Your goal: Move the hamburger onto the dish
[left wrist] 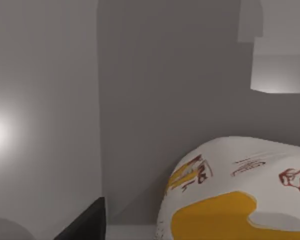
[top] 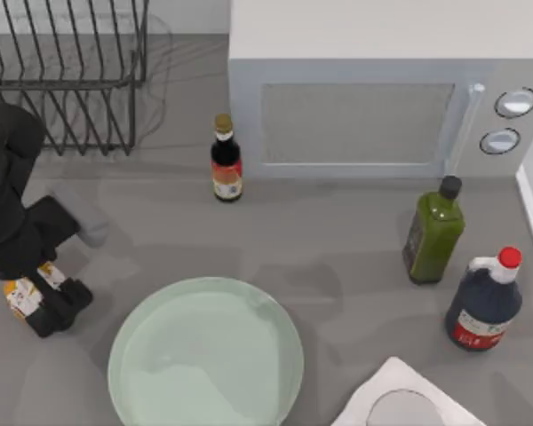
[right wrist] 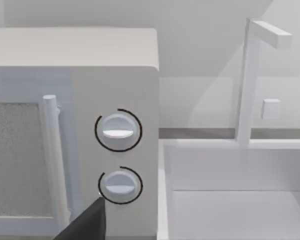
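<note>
The hamburger (top: 19, 297), a small white-wrapped lump with orange patches, lies at the table's left edge, mostly covered by my left gripper (top: 49, 302). The left gripper stands low over it and is open. In the left wrist view the hamburger (left wrist: 240, 200) looms close, with a gap between it and the one dark fingertip (left wrist: 85, 225) that shows. The dish (top: 204, 355), a wide pale mint-green plate, sits to the right of the hamburger at the front centre and holds nothing. My right gripper is parked near the microwave, open, with one fingertip (right wrist: 87, 222) in its wrist view.
A microwave (top: 373, 106) fills the back right and a wire rack (top: 62, 71) the back left. A small sauce bottle (top: 226, 160), a green bottle (top: 435, 235) and a dark red-capped jug (top: 484, 302) stand around. A white square object (top: 409, 404) lies front right.
</note>
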Controlling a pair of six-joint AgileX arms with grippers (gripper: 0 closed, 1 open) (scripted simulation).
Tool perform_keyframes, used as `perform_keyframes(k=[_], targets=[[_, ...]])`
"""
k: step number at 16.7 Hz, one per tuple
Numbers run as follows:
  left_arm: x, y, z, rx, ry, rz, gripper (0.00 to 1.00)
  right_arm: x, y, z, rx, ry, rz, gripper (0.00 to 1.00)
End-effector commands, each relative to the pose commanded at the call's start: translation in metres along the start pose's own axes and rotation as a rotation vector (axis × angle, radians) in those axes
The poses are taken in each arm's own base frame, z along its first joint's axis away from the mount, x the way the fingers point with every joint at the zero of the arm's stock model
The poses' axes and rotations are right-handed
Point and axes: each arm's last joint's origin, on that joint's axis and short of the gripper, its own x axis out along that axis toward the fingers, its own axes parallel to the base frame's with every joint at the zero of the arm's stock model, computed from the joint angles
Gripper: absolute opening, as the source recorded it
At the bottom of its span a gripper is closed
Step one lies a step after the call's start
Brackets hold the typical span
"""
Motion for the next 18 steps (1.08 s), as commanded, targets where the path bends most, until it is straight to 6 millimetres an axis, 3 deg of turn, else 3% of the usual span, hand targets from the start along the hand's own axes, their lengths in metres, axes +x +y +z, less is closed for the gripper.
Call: perform_keyframes(k=[8, 16, 17, 18], targets=[[0.000, 0.000, 0.000, 0.000, 0.000, 0.000, 0.02, 0.000, 0.000, 0.000, 0.000, 0.000, 0.000, 1.00], [0.000, 0.000, 0.000, 0.000, 0.000, 0.000, 0.00, 0.000, 0.000, 0.000, 0.000, 0.000, 0.000, 1.00], [-0.022, -0.001, -0.001, -0.007, -0.031, -0.002, 0.00, 0.000, 0.000, 0.000, 0.000, 0.000, 0.000, 1.00], [-0.023, 0.000, 0.000, -0.007, -0.031, -0.002, 0.00, 0.000, 0.000, 0.000, 0.000, 0.000, 0.000, 1.00]])
